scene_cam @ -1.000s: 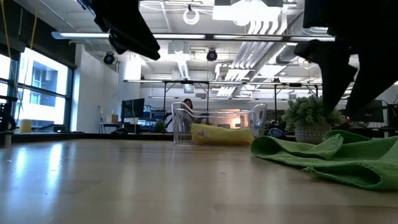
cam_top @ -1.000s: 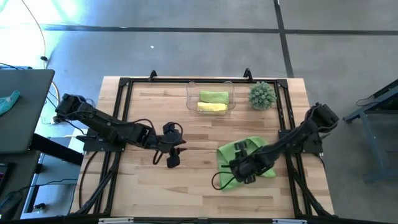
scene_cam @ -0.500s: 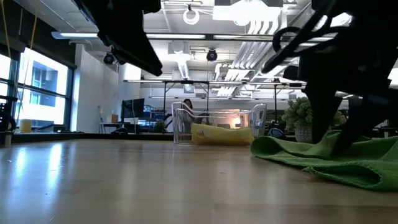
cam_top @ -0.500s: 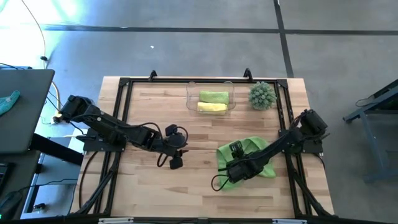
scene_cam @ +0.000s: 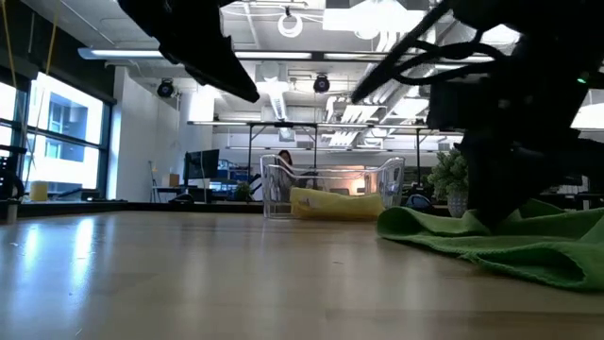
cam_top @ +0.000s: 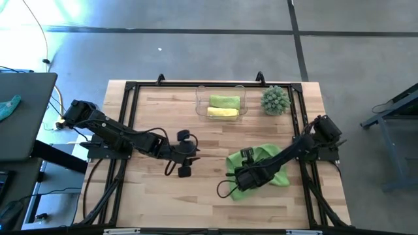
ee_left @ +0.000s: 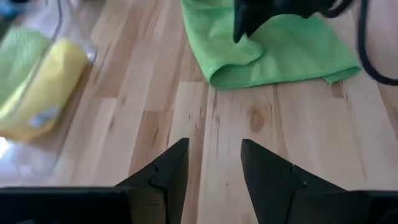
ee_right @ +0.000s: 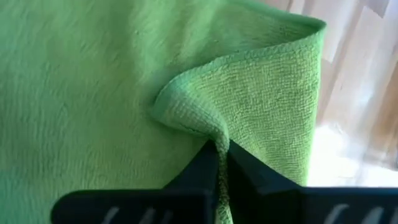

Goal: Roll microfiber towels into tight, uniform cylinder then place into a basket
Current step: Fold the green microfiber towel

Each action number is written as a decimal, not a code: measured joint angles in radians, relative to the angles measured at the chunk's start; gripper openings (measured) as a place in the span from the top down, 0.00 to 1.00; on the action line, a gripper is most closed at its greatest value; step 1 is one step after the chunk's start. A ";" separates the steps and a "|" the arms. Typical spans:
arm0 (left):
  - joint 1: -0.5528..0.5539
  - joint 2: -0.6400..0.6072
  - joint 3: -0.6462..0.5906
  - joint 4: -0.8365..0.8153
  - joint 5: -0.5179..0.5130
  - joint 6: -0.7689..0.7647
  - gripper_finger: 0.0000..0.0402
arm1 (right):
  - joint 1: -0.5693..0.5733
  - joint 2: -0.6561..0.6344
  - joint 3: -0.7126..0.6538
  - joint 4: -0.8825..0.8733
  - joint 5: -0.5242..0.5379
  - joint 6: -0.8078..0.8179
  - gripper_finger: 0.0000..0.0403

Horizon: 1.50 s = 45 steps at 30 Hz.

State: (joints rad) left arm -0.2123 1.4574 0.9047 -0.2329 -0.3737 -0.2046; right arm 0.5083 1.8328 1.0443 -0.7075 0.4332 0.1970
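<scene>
A lime green microfiber towel (cam_top: pixel 264 171) lies crumpled on the wood at the table's right, partly folded over itself. My right gripper (cam_top: pixel 238 177) stands over the towel's left part, shut on it, and shows as a dark mass in the low view (scene_cam: pixel 491 212). At mid-table my left gripper (ee_left: pixel 214 146) hovers open over bare wood, left of the towel, holding nothing. The clear basket (cam_top: pixel 200 104) stands at the far middle. In it lie a rolled green towel (cam_top: pixel 225 101) and a rolled yellow towel (cam_top: pixel 222 113). My right gripper pinches a raised fold of the green towel (ee_right: pixel 210 132) between its two fingers, close to one hemmed edge (ee_right: pixel 314 74). The cloth puckers up into a ridge where the fingers meet. The rest of the towel lies slack on the table.
A spiky green plant (cam_top: pixel 275 100) stands to the right of the basket. A black frame (cam_top: pixel 130 88) runs round the table's edge. Bare wood lies between the two grippers and along the near side. A teal cloth (cam_top: pixel 9 106) sits on a side stand off the table's left.
My right gripper has moved toward the table's left edge and come down onto the towel's left part, where the cloth now bunches slightly. My left gripper has drifted a little toward the table's right.
</scene>
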 joint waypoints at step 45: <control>-0.048 0.278 0.000 0.497 -0.212 0.442 0.56 | -0.306 -0.138 0.003 0.475 -0.293 0.405 1.00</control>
State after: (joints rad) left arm -0.2600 1.7351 0.9047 0.2645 -0.5857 0.2379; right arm 0.2020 1.6943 1.0470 -0.2326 0.1399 0.6022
